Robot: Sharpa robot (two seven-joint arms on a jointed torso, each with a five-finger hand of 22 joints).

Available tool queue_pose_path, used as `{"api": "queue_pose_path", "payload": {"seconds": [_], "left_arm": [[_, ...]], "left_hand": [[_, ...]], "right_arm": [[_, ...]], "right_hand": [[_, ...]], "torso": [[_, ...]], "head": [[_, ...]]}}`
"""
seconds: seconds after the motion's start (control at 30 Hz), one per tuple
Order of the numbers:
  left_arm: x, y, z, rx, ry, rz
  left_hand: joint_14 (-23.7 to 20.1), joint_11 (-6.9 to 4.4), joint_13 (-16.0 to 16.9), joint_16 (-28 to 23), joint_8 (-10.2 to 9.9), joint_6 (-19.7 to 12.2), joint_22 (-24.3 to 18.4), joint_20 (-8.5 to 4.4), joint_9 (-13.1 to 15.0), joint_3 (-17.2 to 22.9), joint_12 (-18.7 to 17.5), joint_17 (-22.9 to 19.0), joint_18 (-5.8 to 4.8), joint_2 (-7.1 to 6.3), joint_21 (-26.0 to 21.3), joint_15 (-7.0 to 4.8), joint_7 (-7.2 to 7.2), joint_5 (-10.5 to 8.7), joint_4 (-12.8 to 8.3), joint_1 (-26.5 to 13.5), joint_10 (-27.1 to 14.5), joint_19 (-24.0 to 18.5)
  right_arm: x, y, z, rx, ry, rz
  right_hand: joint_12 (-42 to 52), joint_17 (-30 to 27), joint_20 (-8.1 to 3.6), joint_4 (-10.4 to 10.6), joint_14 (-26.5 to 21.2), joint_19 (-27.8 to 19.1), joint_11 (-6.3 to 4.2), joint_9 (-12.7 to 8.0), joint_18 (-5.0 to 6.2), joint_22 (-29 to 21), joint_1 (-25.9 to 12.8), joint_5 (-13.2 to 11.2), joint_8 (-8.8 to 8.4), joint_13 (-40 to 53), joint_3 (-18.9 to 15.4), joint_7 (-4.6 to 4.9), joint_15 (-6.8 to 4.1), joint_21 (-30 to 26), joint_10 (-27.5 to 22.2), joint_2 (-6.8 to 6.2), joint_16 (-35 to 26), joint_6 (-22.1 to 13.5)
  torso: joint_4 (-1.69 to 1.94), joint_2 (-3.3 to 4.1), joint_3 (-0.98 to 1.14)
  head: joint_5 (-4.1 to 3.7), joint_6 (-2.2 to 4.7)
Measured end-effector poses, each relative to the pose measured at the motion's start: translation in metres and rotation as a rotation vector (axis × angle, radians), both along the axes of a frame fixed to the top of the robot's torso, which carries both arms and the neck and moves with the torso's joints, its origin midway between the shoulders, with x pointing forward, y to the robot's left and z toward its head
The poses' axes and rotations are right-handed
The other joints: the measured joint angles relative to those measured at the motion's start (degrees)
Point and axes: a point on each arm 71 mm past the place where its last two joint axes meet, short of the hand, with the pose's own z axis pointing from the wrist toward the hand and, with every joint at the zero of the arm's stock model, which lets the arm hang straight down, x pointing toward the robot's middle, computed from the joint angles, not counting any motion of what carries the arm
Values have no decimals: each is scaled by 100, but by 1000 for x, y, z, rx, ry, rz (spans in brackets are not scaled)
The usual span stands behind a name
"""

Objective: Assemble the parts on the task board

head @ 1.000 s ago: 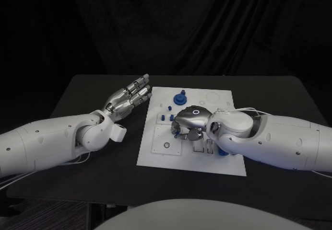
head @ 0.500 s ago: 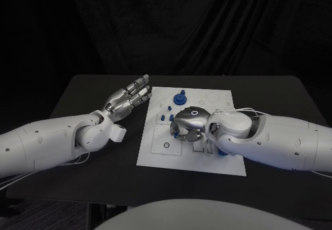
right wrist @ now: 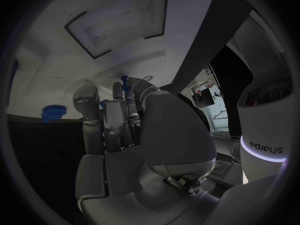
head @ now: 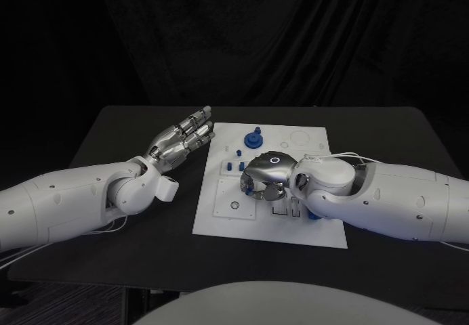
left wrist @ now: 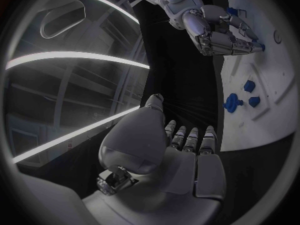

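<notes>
The white task board (head: 322, 233) lies mid-table. My right hand (head: 266, 178) hovers low over its middle with fingers curled down. In the right wrist view its fingertips pinch a small blue peg (right wrist: 125, 80); the left wrist view shows that peg (left wrist: 261, 47) at the tip of the right hand (left wrist: 220, 32). A blue gear-like part (head: 254, 139) stands at the board's far side, with small blue pegs (head: 236, 166) close to the right hand. My left hand (head: 183, 139) is held flat, fingers straight and apart, empty, just off the board's far left edge.
Another blue part (head: 313, 215) sits beside my right forearm on the board. A round black-ringed socket (head: 236, 205) and outlined recesses (head: 303, 141) mark the board. Black table (head: 117, 128) surrounds it, with bare room on both sides.
My right hand has crept slightly toward the board's left side and turned a little. The left hand has not moved.
</notes>
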Motion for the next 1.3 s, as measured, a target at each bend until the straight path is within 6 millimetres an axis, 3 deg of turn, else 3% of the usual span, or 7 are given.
{"api": "queue_pose_path", "payload": {"seconds": [0.37,0.53,0.73,0.93,0.97,1.1,1.3], "left_arm": [[0,0,0,0,1,0],[0,0,0,0,1,-1],[1,1,-1,1,1,0],[0,2,-2,1,3,1],[0,2,-2,1,3,2],[0,3,-2,2,4,4],[-1,5,-3,3,6,7]], "left_hand": [[0,0,-1,0,0,21,-1,20,5,16,0,2,-1,27,0,0,21,29,-15,27,0,20],[0,0,-1,0,0,21,-1,20,5,16,0,2,-1,27,0,0,21,29,-15,27,0,20],[0,0,-1,0,0,21,-1,20,5,16,0,3,-1,27,0,0,21,29,-15,27,0,20],[0,0,-1,0,0,21,-1,20,4,16,0,3,-1,27,0,0,21,29,-15,27,0,20],[0,0,-1,0,0,21,-1,20,4,15,0,3,0,27,0,0,21,29,-15,27,0,20],[0,0,-2,0,0,21,-2,20,4,16,0,4,-1,27,0,0,21,29,-15,27,0,20],[-15,0,-2,0,0,21,-2,20,4,16,0,3,-1,27,0,14,21,29,-15,27,0,20]], "right_arm": [[0,0,-3,-14,10,-2],[0,0,-5,-20,17,-3],[0,-2,-6,-24,19,-7],[0,-10,-6,-18,16,-17],[0,-12,-5,-14,14,-19],[0,-20,-1,7,-1,-29],[5,-39,28,51,-71,-49]], "right_hand": [[-205,-253,98,3,-164,-222,153,-130,0,-1,-54,2,-285,-50,47,10,98,-392,-449,-54,-180,-282],[-292,-465,123,35,-381,-474,257,-247,0,-1,-165,2,-571,-65,78,-176,134,-743,-1004,-165,-313,-696],[-241,-567,163,197,-477,-553,280,-359,0,-1,-351,2,-745,17,-84,-341,148,-953,-1608,-252,-355,-982],[-130,-594,163,256,-499,-553,276,-438,13,-2,-351,2,-746,75,-200,-433,138,-1009,-1880,-252,-355,-1155],[-129,-604,163,256,-503,-553,273,-450,95,-2,-351,2,-746,75,-224,-443,134,-1024,-1939,-252,-355,-1165],[-109,-606,163,256,-514,-553,275,-461,93,-2,-351,2,-746,75,-224,-443,123,-1036,-1996,-252,-355,-1165],[-3,-600,163,289,-513,-553,275,-468,92,-2,-351,2,-736,94,-257,-462,123,-1030,-1996,-252,-355,-1117]], "torso": [[-9,-6,1],[-4,-9,1],[5,-8,-2],[7,-4,-3],[7,-4,-3],[9,-2,-2],[7,0,0]], "head": [[19,0],[19,0],[31,0],[63,0],[66,0],[75,0],[96,0]]}}
